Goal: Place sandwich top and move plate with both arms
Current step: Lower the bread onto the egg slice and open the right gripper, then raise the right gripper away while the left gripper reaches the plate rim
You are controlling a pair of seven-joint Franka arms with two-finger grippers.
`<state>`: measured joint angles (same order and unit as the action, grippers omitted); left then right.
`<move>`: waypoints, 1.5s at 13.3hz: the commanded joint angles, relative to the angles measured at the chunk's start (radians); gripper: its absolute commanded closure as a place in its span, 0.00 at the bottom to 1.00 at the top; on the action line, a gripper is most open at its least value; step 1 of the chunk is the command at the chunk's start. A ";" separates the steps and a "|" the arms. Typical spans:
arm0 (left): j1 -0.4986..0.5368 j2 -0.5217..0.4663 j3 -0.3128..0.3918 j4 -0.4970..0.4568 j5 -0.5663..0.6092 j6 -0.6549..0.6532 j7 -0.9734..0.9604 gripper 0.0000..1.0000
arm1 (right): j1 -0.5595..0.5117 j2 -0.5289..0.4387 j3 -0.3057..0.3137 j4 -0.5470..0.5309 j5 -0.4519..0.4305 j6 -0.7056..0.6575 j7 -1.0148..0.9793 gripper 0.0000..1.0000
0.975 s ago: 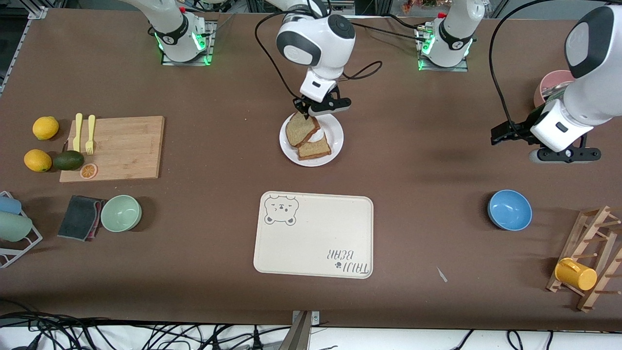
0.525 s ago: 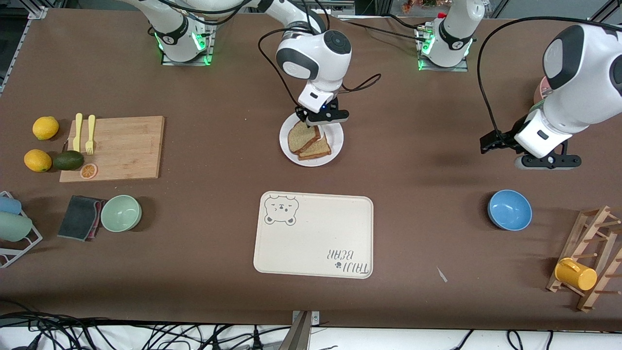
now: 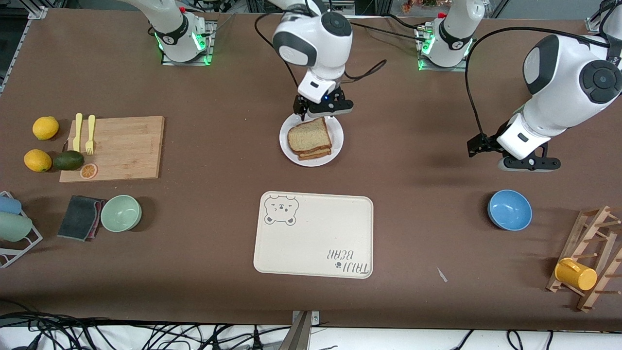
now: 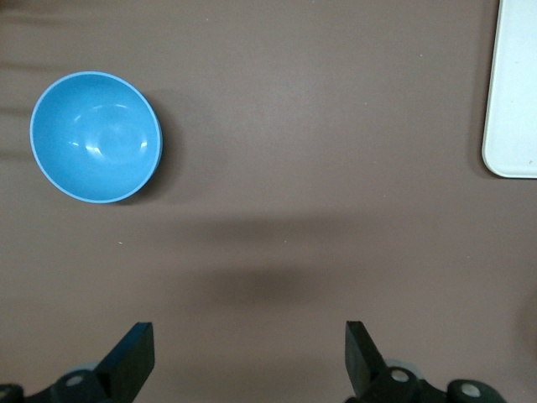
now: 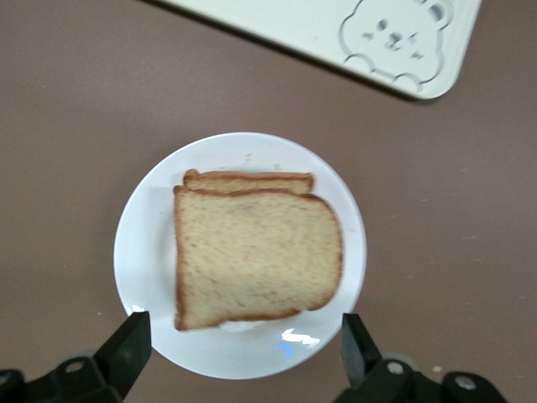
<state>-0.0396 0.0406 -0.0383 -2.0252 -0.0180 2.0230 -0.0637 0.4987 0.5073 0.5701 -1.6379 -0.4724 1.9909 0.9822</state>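
The sandwich top (image 3: 309, 135) lies flat on a lower bread slice (image 3: 315, 154) on the white plate (image 3: 335, 127). In the right wrist view the sandwich top (image 5: 256, 259) covers most of the lower slice (image 5: 247, 180) on the plate (image 5: 143, 243). My right gripper (image 3: 317, 115) is open and empty over the plate's edge nearest the robots; it also shows in the right wrist view (image 5: 243, 353). My left gripper (image 3: 527, 164) is open and empty over bare table toward the left arm's end; it also shows in the left wrist view (image 4: 249, 361).
The cream bear-print tray (image 3: 313, 235) lies nearer the camera than the plate. A blue bowl (image 3: 509, 210) sits under the left gripper's side. A cutting board (image 3: 116, 147) with forks, lemons, an avocado, a green bowl (image 3: 121, 213) and a cloth lie toward the right arm's end. A wooden rack holds a yellow mug (image 3: 576, 273).
My right gripper has let go of the sandwich top, which now lies flat on the lower slice, and has drawn back and up. My left gripper has moved toward the table's middle.
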 commanded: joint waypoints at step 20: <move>-0.278 0.206 -0.037 -0.136 -0.724 0.382 0.100 0.00 | -0.514 -0.534 -0.472 0.054 0.485 -0.489 -0.723 0.00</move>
<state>-0.2844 0.2233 -0.0805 -2.1575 -0.6486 2.3747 -0.0368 0.0279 -0.0739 0.0875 -1.6848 -0.0200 1.5736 0.2764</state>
